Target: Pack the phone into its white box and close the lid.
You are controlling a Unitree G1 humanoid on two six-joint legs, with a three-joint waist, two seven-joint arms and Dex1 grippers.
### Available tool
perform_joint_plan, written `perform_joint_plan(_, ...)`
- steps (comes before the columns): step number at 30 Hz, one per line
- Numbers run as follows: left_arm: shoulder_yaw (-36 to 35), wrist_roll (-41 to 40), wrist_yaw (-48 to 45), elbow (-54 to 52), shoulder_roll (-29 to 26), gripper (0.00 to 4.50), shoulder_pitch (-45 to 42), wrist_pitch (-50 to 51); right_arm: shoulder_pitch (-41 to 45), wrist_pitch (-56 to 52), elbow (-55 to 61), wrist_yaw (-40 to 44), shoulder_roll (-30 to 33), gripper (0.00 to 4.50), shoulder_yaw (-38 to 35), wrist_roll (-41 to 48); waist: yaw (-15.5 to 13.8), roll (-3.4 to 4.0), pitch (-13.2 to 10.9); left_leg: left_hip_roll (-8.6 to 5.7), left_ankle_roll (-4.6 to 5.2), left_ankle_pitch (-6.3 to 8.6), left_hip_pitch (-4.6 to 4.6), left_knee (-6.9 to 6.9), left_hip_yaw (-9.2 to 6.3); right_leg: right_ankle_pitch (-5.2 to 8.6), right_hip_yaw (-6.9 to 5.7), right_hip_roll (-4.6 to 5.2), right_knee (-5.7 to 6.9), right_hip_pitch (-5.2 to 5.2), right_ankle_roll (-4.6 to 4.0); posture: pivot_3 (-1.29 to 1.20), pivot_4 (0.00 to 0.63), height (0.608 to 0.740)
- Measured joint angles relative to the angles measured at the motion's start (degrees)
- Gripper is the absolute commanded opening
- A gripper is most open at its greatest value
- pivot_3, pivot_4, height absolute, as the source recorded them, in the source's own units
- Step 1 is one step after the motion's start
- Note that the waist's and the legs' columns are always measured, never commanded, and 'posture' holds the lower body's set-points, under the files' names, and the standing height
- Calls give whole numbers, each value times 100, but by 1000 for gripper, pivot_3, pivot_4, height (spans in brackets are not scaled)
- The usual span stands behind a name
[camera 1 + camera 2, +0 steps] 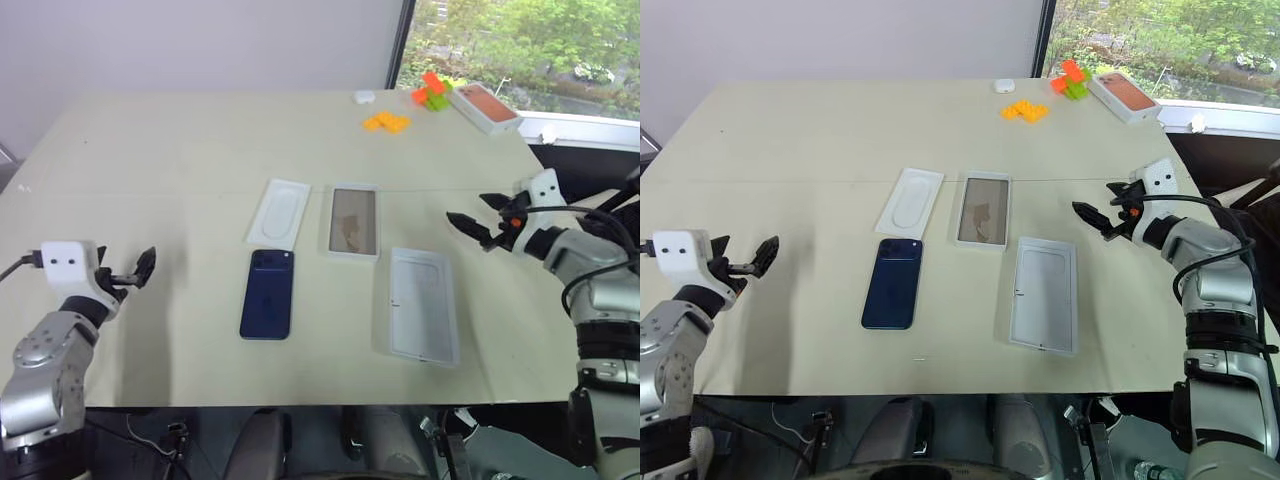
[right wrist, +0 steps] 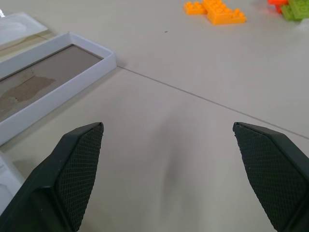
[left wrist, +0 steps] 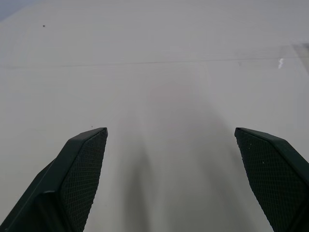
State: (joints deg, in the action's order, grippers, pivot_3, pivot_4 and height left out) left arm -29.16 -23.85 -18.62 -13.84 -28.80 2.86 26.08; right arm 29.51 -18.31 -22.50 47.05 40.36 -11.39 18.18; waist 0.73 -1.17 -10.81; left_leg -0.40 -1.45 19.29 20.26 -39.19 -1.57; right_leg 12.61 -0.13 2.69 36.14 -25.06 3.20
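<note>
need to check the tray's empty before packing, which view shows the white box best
The right wrist view: the white box lies near, its low walls and bare brownish floor plain, though partly cut off. Both eye views show the whole box from above, smaller, between the insert and the lid. The left wrist view faces bare table.

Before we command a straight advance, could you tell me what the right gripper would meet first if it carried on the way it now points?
Probably the orange bricks. The right gripper, jaws open, points across the table roughly toward them, slightly downward; bare tabletop lies between, so it might touch the table first.
</note>
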Motion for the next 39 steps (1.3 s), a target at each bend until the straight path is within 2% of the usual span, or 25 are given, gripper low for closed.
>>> perform_joint_plan(17,-101,-58,9,-185,3,4463,82,90,-185,43,133,229,-48,4500,168,-49,-8,0,0,0,0,0,2,0,0,0,-1,-2,-1,0,-1,0,150,740)
perform_joint_plan(25,429,-432,-312,-529,185,4463,38,328,-648,-251,1151,516,280,4500,131,156,-12,0,0,0,0,0,0,-1,-1,0,-1,-2,-1,3,0,0,150,740)
perform_joint_plan(31,872,-815,-381,-707,290,4463,-469,812,-976,-517,2126,682,463,4500,136,335,-2,0,0,2,0,0,-4,-2,-1,0,-1,-9,-1,8,-1,0,150,740)
perform_joint_plan(34,1206,-975,37,-573,476,4463,-1187,1673,-1152,-614,2903,672,477,4500,384,327,-19,1,0,-1,-1,-1,-4,-7,-9,0,-3,-17,2,9,1,0,150,740)
perform_joint_plan(37,1236,-1127,770,-158,989,4463,-1974,2441,-1281,-661,3652,732,497,4500,680,330,-24,-3,0,-4,-2,-1,-5,-10,-14,0,-5,-18,2,17,2,0,150,740)
perform_joint_plan(39,1215,-1152,1108,42,1139,4463,-2268,2767,-1341,-701,3904,748,519,4500,793,330,-2,-4,0,-8,-2,-1,-5,-10,-11,0,-5,-16,0,16,2,0,150,740)
